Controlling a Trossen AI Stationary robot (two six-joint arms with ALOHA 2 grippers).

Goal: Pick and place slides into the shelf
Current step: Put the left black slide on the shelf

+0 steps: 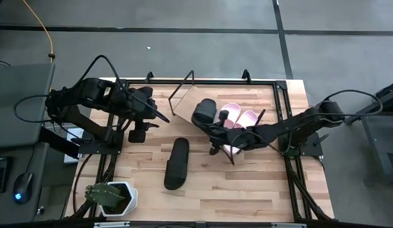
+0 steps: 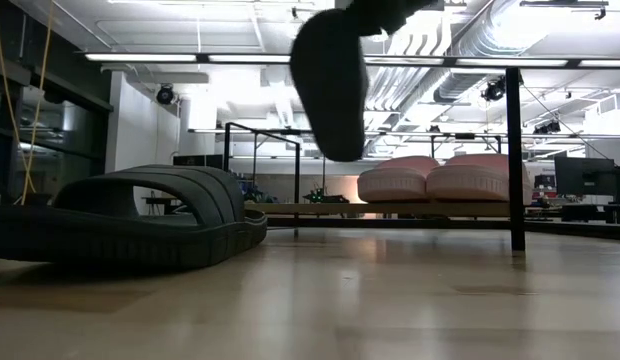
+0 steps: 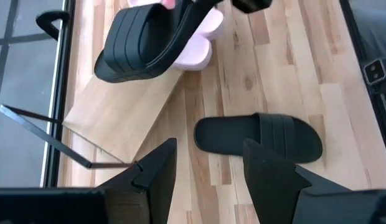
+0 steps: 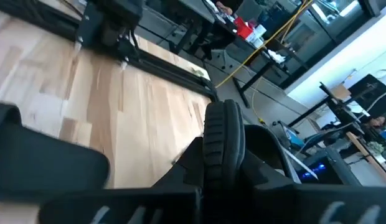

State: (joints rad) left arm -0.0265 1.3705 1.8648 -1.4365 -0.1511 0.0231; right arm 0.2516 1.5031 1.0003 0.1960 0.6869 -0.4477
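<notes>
My right gripper (image 1: 217, 128) is shut on a black slide (image 1: 205, 113), which it holds in the air over the near-left part of the shelf's wooden board (image 1: 184, 109). The slide also shows in the low view (image 2: 330, 80) and the left wrist view (image 3: 146, 40). Two light pink slides (image 1: 238, 118) lie side by side on the board, also in the low view (image 2: 430, 178). A second black slide (image 1: 177, 163) lies flat on the tabletop, also in the left wrist view (image 3: 258, 137). My left gripper (image 3: 208, 168) is open and empty at the table's left, above the wood. My right gripper pinches the black slide between its two fingers at the end away from its strap (image 3: 202, 12). In the right wrist view the slide (image 4: 224, 140) stands edge-on between the fingers. The slide is lifted clear and tilted, its strap end (image 2: 328, 120) hanging lowest.
The shelf's thin black wire end frames stand at its far left (image 1: 184, 85) and near right (image 1: 231, 155). A potted plant in a white pot (image 1: 113, 196) sits at the table's near-left corner. Black rails (image 1: 282, 95) frame the tabletop.
</notes>
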